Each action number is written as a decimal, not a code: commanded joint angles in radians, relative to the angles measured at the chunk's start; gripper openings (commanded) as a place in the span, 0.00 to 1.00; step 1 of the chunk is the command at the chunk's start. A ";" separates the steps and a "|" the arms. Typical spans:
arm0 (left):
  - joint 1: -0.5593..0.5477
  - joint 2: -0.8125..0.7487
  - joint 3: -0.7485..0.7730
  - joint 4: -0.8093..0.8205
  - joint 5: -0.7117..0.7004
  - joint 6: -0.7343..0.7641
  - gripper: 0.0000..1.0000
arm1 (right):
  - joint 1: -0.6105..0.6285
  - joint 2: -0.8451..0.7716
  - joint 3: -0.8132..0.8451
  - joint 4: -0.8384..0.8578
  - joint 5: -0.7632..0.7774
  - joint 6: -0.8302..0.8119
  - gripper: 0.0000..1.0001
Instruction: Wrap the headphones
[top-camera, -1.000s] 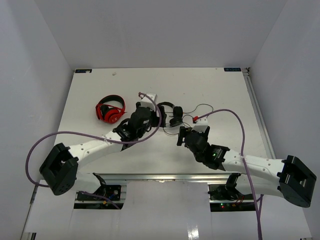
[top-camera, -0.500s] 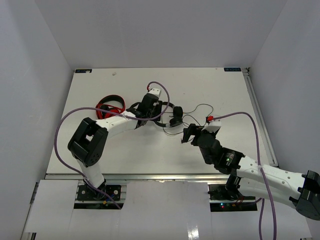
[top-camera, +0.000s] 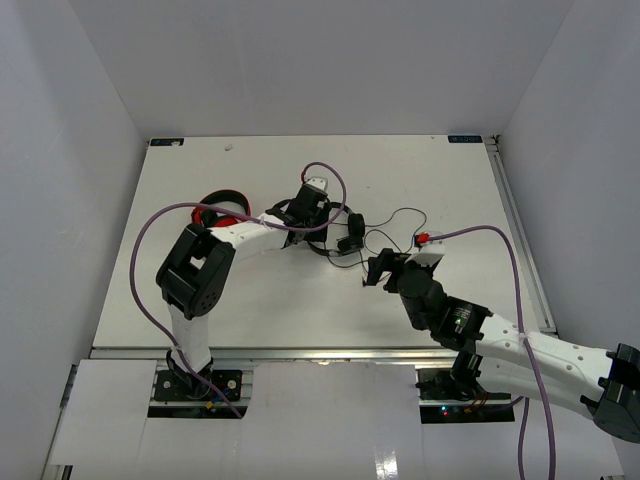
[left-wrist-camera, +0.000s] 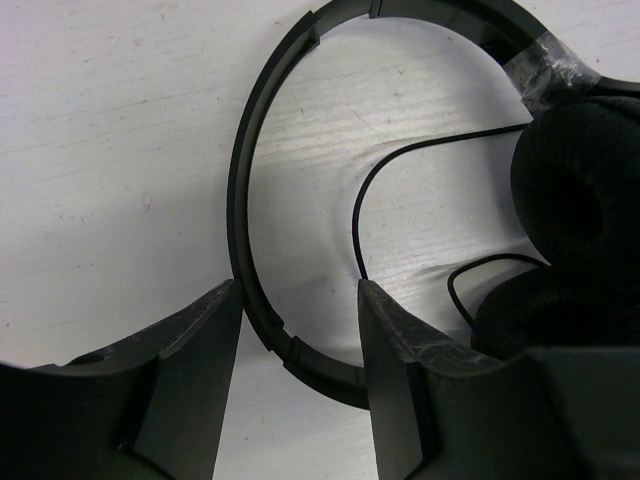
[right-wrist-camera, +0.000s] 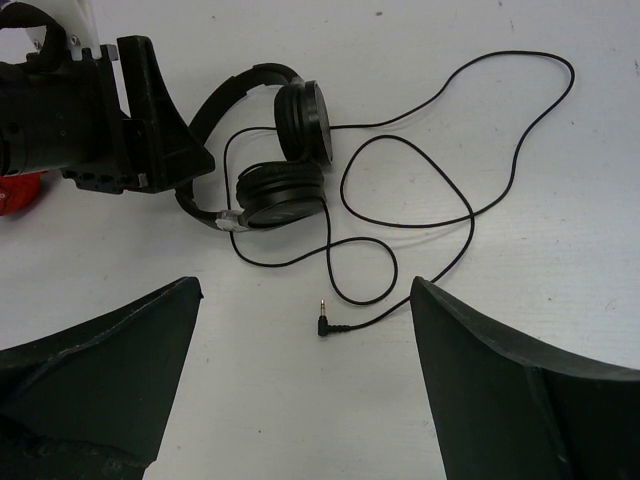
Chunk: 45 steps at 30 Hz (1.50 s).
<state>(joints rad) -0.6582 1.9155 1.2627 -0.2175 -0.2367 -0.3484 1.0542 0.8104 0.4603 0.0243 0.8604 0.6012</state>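
Observation:
The black headphones (top-camera: 349, 231) lie on the table's middle, earcups side by side, the thin cable (top-camera: 400, 215) looped to their right. In the left wrist view my left gripper (left-wrist-camera: 298, 335) is open and straddles the thin headband (left-wrist-camera: 240, 200), with an earcup (left-wrist-camera: 580, 170) at the right. It shows in the top view (top-camera: 320, 212) at the headband's left end. My right gripper (right-wrist-camera: 305, 290) is open wide and empty, hovering over the cable's jack plug (right-wrist-camera: 325, 328). The earcups (right-wrist-camera: 285, 185) and cable loops (right-wrist-camera: 470, 215) lie beyond it. It shows in the top view (top-camera: 374, 270).
Red-and-black headphones (top-camera: 213, 214) lie left of the black pair, partly hidden under my left arm. A purple hose (top-camera: 330, 180) arcs above the left wrist. A raised rail (top-camera: 515, 220) runs along the table's right edge.
My left arm has come down until its gripper reached the black headband. My right gripper has drawn back slightly to the right and risen a little.

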 joint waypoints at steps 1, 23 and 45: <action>0.002 0.005 0.021 -0.050 -0.034 -0.015 0.62 | 0.000 -0.017 -0.003 0.035 0.028 0.008 0.92; 0.002 0.041 0.075 0.009 -0.002 0.076 0.59 | 0.001 -0.040 -0.010 0.045 0.023 -0.001 0.93; 0.017 0.074 0.162 -0.067 0.016 0.061 0.00 | 0.001 -0.077 -0.021 0.048 0.025 0.004 0.93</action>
<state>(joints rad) -0.6457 2.0712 1.4143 -0.2604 -0.2427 -0.2780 1.0542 0.7493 0.4419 0.0273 0.8551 0.5957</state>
